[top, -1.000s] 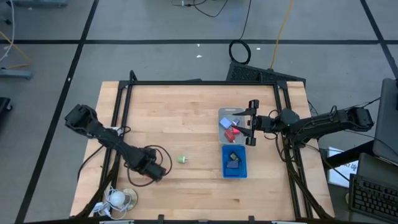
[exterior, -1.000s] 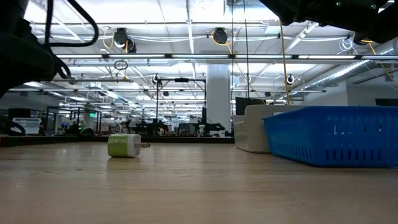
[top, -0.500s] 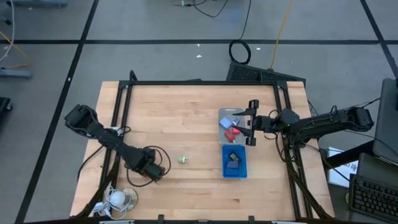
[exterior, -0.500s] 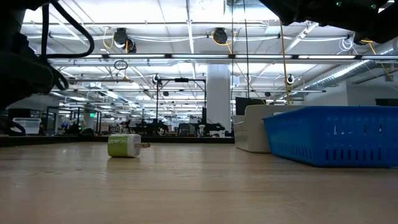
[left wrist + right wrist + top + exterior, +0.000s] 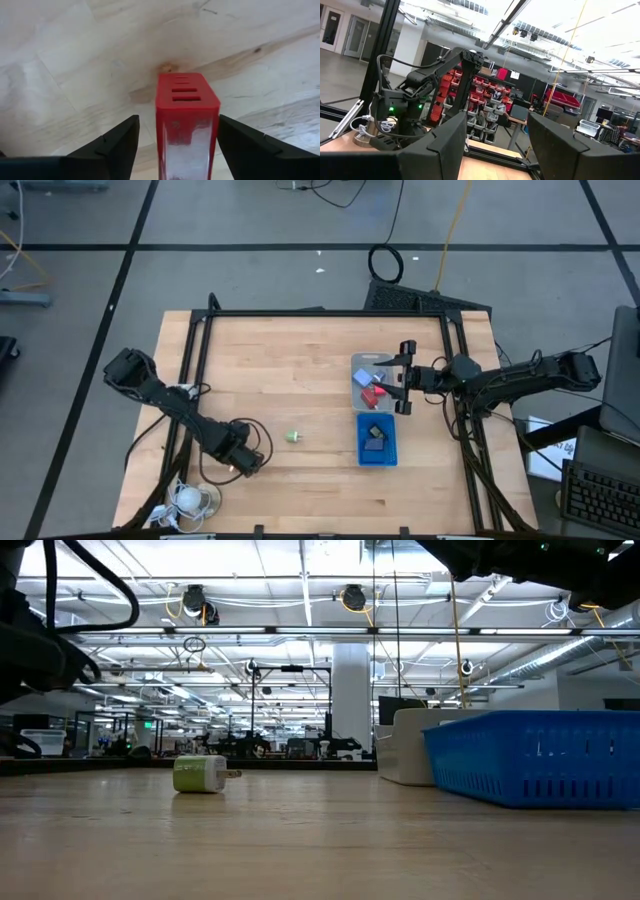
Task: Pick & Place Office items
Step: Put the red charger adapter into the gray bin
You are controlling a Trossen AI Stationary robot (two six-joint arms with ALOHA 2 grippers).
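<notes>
Red block (image 5: 187,131) is standing between the left gripper's (image 5: 175,145) spread fingers — not clamped — long axis pointing forward.

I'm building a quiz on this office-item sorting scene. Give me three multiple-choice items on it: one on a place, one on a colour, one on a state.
1. Where is the green item?
A. on the bare table
B. in the blue tray
C. in the clear tray

2. What colour is the piece between the left gripper fingers?
A. green
B. red
C. light blue

3. How is the right gripper?
A. shut on a block
B. open, empty
C. out of view

Answers: 1 A, wood all around it. 2 B, left wrist view shows a red block. 3 B, fingers apart with nothing between.
</notes>
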